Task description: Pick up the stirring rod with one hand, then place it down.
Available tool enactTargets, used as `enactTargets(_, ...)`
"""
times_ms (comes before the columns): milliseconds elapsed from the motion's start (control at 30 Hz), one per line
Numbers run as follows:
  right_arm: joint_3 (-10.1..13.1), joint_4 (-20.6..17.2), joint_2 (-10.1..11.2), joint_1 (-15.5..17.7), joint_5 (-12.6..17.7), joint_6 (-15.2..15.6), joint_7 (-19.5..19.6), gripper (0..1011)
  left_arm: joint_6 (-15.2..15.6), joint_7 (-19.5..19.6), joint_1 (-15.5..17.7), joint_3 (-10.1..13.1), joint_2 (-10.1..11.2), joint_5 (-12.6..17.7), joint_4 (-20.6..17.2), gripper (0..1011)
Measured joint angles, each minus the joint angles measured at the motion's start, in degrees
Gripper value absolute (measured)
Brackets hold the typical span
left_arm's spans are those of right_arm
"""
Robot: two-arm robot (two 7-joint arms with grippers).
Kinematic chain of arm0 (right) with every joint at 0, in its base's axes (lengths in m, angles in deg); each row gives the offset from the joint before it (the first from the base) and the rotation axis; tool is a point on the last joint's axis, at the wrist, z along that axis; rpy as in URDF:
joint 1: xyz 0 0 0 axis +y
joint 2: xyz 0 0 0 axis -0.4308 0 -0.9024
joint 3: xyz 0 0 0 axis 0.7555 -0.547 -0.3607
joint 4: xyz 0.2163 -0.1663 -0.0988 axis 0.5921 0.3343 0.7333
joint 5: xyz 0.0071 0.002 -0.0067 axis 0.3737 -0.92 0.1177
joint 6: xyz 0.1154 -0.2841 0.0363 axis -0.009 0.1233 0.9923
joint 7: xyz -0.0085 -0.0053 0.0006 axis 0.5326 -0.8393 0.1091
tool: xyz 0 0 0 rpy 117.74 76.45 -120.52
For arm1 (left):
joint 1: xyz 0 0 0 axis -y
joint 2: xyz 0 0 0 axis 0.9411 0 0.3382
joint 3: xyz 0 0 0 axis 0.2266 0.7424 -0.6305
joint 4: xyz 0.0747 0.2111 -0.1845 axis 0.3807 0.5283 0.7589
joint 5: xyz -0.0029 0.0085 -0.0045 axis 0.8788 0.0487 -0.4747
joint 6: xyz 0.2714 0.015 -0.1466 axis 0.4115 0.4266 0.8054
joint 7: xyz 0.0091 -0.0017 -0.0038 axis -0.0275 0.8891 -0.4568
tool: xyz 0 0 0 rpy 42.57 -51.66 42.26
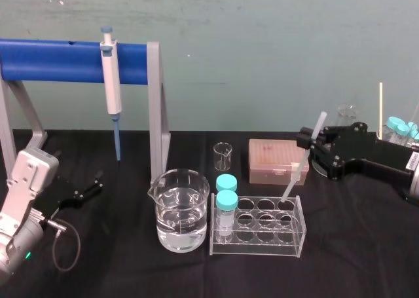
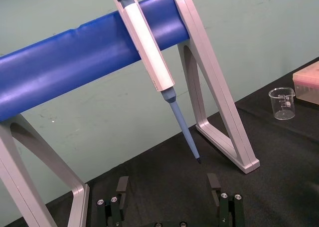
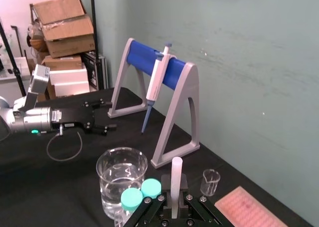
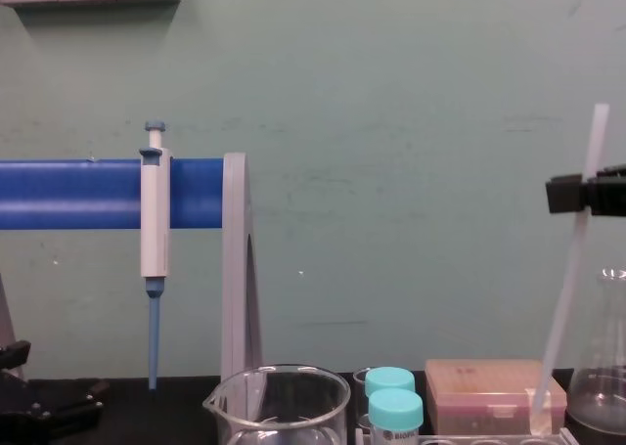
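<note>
My right gripper (image 1: 310, 143) is clenched on the rod (image 1: 296, 175) near its upper end, so the rod's long axis slants steeply down and left from the jaws to its tip just above the rack's (image 1: 256, 249) back-right part, with my left gripper (image 1: 88, 190) spread open, parked far left.
</note>
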Motion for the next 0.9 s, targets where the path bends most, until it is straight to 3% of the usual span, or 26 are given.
enactTargets(400, 1.8, -2.6, 1.5, 4.9, -0.5, 0.5, 2.8, 72, 0.0, 0.0, 0.0, 0.0, 0.0, 0.0, 0.0, 1000)
enactTargets(900, 0.3, -0.8, 0.0, 3.9, -2.9, 1.9, 2.6, 72, 0.0, 0.0, 0.0, 0.0, 0.0, 0.0, 0.0, 1000)
